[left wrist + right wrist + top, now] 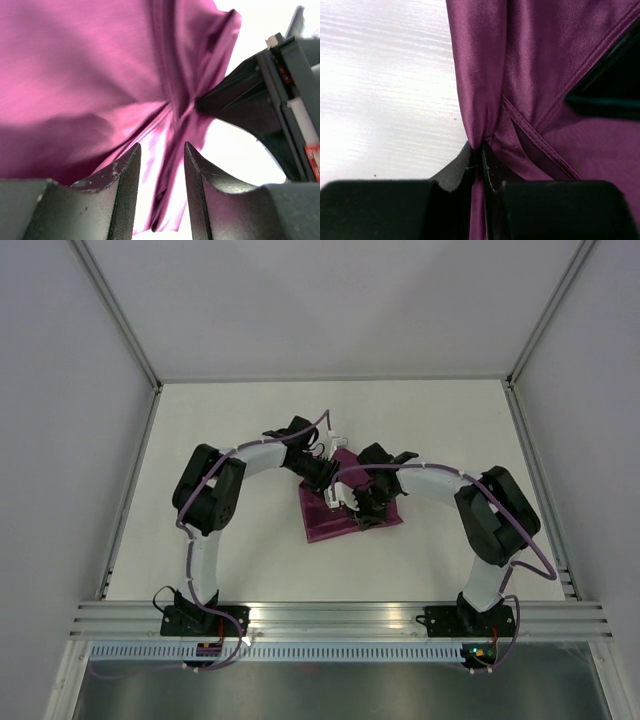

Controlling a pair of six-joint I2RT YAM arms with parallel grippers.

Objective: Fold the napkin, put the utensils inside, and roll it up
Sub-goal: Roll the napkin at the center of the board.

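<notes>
- Two arms were bolted at the near edge of the table [250,570]. The left arm [205,505] and the right arm [495,515] both bent inward toward the middle.
- Near the middle of the table was the napkin [325,525], a plum-purple cloth. It was bunched and creased, not spread flat. Its near left corner rested on the white surface.
- The right gripper [481,159] had its two fingers pressed together on a narrow gathered fold of the napkin. From this pinch the cloth fanned out away from the camera, and a hemmed edge crossed it diagonally on the right side.
- The left gripper [161,147] was just beside the right one. Its jaws were apart with a clear gap between them. The cloth was seen through this gap, but whether it touched the pads could not be told.
- From above, both grippers met over the middle and near part of the napkin, the left one a little farther and more to the left.
- Beyond them the bare table continued to its far edge, closed in by pale grey walls [60,390].
</notes>
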